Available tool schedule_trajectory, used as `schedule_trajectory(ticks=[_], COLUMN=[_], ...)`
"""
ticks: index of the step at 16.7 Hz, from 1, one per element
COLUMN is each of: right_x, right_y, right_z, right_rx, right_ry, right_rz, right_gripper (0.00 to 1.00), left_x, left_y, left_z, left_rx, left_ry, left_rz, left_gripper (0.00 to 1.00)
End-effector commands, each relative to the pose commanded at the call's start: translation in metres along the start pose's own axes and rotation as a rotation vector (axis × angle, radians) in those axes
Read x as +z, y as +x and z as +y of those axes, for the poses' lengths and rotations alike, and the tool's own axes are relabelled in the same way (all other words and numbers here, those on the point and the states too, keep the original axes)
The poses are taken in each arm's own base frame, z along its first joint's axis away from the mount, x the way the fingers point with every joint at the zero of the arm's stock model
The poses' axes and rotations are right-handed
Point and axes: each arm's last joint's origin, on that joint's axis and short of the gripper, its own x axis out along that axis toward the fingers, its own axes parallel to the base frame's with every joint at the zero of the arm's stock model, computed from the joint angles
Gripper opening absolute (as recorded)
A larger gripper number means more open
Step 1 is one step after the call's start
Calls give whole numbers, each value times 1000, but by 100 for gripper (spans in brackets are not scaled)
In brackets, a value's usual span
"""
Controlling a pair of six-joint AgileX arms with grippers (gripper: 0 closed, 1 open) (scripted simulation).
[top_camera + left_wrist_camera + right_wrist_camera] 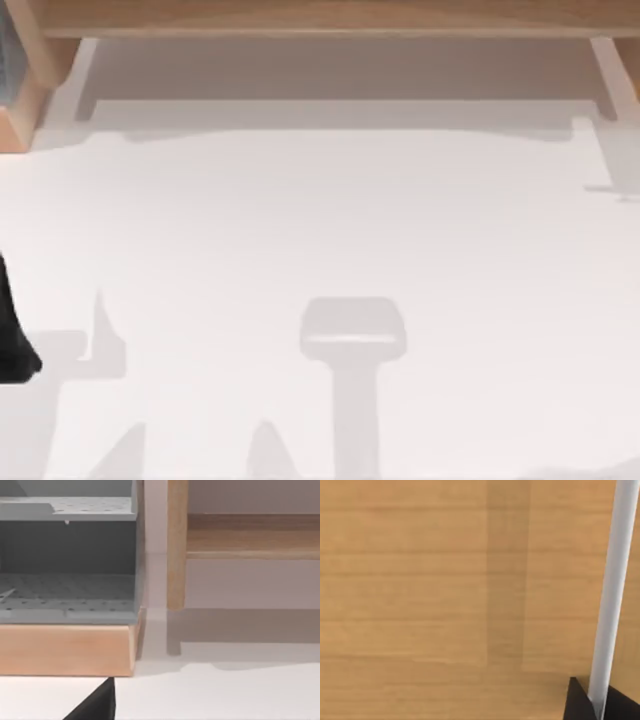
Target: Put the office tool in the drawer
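Observation:
The office tool is out of view. In the right wrist view a light wooden drawer front (420, 605) is very close, with a pale bar handle (612, 580) running across it. My right gripper (598, 702) has its dark fingertips (579, 702) tight on either side of that bar. My left arm (14, 340) shows as a dark shape at the table's left edge. One dark fingertip (95, 706) of my left gripper hangs low over the white table in front of a wooden unit.
A wooden unit (65, 650) with grey perforated shelves (65, 592) stands at the table's far left. A wooden post (176, 545) and rail (250, 535) run along the back. The white table (320, 230) carries grey shadows.

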Motion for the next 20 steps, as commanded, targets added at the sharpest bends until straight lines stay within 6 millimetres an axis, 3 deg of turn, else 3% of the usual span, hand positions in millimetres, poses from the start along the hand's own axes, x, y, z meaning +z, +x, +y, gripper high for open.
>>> schedule_trajectory(ticks=[6,12,20], right_x=[1,0,-1], right_y=[44,49,104], right_z=[2,0,2], right_rx=[8,5,12], right_ry=[5,5,10], right_rz=[3,3,8], right_gripper=[0,0,0], left_x=[0,0,0], left_y=[0,0,0], left_z=[0,0,0], left_rx=[0,0,0], left_ry=[0,0,0], left_rz=[0,0,0], left_gripper=[100,100,100])
